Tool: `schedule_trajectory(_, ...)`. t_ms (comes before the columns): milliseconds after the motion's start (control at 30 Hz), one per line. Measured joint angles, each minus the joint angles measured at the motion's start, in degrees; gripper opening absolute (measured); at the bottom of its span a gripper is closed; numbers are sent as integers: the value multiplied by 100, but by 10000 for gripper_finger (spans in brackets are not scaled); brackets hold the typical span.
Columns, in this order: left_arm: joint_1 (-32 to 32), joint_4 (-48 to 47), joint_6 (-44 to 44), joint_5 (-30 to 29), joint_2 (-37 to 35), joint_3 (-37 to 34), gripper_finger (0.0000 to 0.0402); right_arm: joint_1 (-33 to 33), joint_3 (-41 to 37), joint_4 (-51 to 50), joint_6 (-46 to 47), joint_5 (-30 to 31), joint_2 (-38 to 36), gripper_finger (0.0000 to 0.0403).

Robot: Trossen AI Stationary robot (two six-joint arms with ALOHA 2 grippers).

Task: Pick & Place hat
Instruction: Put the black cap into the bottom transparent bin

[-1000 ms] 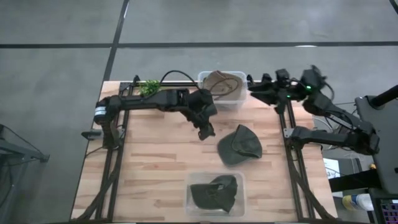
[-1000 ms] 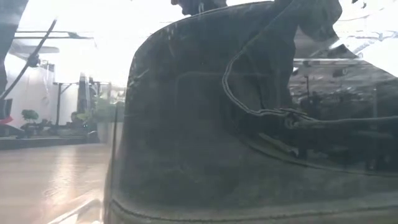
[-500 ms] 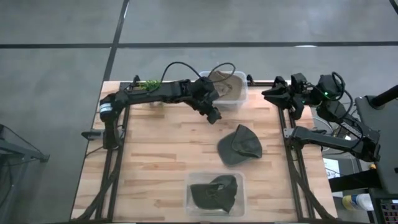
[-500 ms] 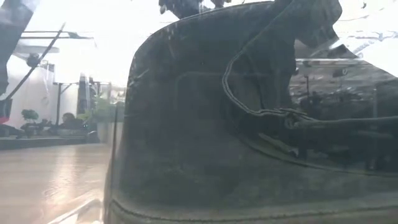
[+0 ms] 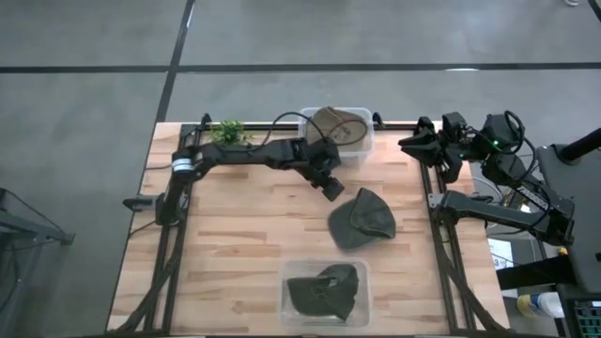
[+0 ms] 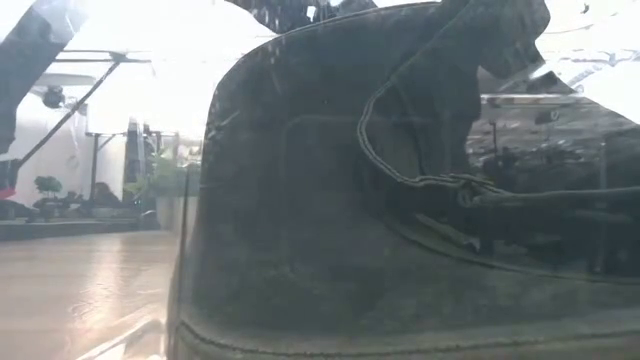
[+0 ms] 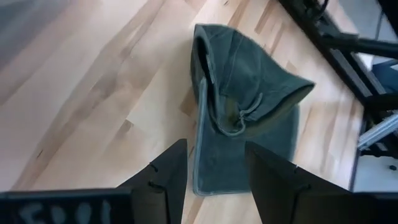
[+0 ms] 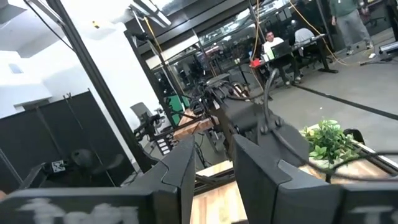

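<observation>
So the left claw [image 5: 332,187] is hovering with its fingers spread apart and nothing between them, just beside the loose olive-green hat [image 5: 361,220] that's lying crumpled on the table [image 5: 225,253], roughly between the far bin [image 5: 362,150] holding a tan hat [image 5: 333,123] and the near bin [image 5: 286,302] holding another dark hat [image 5: 322,288]. My worry is the fabric: it's floppy and folded over itself, so the claw could be pinching only a thin edge or the dangling cord and the hat slips out or drags along the wood. The right claw [image 8: 211,168] is waiting high above the table's right-side rail with its fingers apart, pointing out into the room. The left wrist view is giving you the folds, the cord [image 7: 239,118] and the brim seam up close, which the overhead shot isn't; the overhead is showing both bins, while the low view is basically just getting blocked by dark fabric.
</observation>
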Motion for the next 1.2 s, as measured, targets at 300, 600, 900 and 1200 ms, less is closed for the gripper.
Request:
schedule_trajectory(300,-81,218,62,-154,463,0,151,-2,-2,-81,-18,0,7,97)
schedule_trajectory(600,-160,353,266,-367,745,0,151,-2,-2,-127,-50,0,9,88)
schedule_trajectory(900,-376,425,461,-366,853,0,151,-2,-2,-125,-92,0,9,88)
schedule_trajectory(1200,-482,532,631,-493,860,-139,151,-2,-2,-125,-149,0,9,77)
